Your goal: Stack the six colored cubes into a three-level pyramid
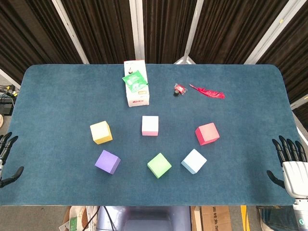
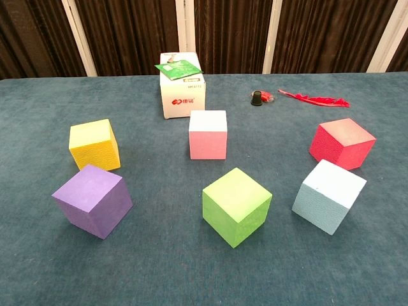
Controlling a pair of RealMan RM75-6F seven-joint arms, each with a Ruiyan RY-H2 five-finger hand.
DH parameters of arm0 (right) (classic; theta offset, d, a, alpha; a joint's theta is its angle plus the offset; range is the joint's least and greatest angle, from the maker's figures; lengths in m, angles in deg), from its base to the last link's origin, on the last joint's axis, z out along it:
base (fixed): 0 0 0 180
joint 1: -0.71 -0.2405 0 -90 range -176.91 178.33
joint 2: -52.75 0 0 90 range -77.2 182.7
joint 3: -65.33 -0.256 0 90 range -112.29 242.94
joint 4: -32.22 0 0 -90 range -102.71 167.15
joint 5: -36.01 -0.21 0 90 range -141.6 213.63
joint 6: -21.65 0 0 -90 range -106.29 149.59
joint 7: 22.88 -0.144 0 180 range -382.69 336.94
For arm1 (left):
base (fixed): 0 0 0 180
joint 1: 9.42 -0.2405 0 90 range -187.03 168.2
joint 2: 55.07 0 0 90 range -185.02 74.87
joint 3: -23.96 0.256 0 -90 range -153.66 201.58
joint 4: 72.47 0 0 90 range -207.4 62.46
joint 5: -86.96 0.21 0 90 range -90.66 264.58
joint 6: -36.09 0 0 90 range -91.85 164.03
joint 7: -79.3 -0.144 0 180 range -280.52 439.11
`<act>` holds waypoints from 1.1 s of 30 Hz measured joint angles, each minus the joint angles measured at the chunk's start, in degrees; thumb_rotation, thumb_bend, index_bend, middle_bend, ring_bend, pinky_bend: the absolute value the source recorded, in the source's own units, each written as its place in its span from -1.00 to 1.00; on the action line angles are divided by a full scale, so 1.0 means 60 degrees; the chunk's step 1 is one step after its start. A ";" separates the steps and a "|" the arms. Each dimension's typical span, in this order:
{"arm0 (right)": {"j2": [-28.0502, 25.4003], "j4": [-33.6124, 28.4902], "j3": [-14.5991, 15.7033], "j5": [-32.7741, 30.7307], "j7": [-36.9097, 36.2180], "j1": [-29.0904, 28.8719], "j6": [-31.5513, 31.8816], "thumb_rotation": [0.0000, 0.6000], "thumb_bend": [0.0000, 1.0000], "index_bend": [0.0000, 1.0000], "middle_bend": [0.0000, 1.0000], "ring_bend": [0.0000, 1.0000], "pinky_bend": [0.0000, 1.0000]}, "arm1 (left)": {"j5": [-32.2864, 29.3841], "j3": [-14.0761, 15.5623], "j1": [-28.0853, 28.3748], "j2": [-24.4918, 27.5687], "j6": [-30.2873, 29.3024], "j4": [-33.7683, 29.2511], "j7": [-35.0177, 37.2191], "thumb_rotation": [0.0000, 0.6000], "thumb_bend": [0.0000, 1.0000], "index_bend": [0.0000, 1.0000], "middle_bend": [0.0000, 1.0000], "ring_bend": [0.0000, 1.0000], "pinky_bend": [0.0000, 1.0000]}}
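Risk as judged: the six cubes lie scattered and well apart on the blue table (image 1: 57, 96), several turned at angles, so a base row set with gaps or skew would likely tip upper levels. Nothing stacked yet: yellow cube (image 1: 101, 132), pink cube (image 1: 150, 125) and red cube (image 1: 207, 134) farther, purple cube (image 1: 107, 161), green cube (image 1: 159, 165) and light blue cube (image 1: 194, 161) nearer (matte, foam-looking). Left hand (image 1: 6, 159) and right hand (image 1: 291, 163) wait at the near table edges, fingers spread, holding nothing.
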 measured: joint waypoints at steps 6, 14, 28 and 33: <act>0.0036 0.0013 0.0034 0.0023 0.0088 -0.0024 -0.0055 1.00 -0.53 -0.88 -0.96 -1.00 -1.00 | -0.0040 -0.0001 0.0030 -0.0019 0.0091 -0.0010 -0.0031 1.00 -0.25 -0.90 -1.00 -1.00 -1.00; 0.0047 -0.0021 0.0081 0.0007 0.0090 -0.0060 -0.0175 1.00 -0.53 -0.88 -0.96 -1.00 -1.00 | -0.0182 -0.0039 0.0055 -0.0015 0.0192 -0.0065 -0.0070 1.00 -0.25 -0.88 -1.00 -1.00 -1.00; -0.0119 -0.0109 0.0108 0.0022 -0.0385 0.0018 -0.0066 1.00 -0.53 -0.88 -0.96 -1.00 -1.00 | 0.0078 0.0072 -0.0062 0.0101 -0.0027 -0.0128 0.0038 1.00 -0.25 -0.88 -1.00 -1.00 -1.00; -0.0152 -0.0150 0.0158 0.0149 -0.0706 -0.0024 -0.0128 1.00 -0.53 -0.88 -0.96 -1.00 -1.00 | 0.0103 0.0064 -0.0108 0.0084 -0.0124 -0.0125 0.0133 1.00 -0.25 -0.88 -1.00 -1.00 -1.00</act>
